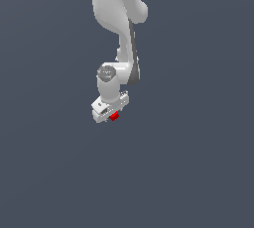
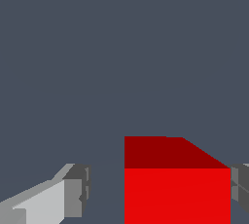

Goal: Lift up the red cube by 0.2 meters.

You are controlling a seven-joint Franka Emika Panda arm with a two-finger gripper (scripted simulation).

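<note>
The red cube (image 1: 114, 116) is a tiny bright red block that peeks out under the white gripper (image 1: 110, 116) in the exterior view. In the wrist view the red cube (image 2: 177, 189) lies between the two fingers of the gripper (image 2: 158, 189). One grey fingertip (image 2: 78, 189) stands apart from the cube with a clear gap of floor between them. The other fingertip (image 2: 239, 185) is right against the cube's side. The jaws are open around the cube. Whether the cube rests on the floor I cannot tell.
A plain dark grey floor (image 1: 198, 172) fills both views. The white arm (image 1: 116, 33) reaches down from the top of the exterior view. No other objects show.
</note>
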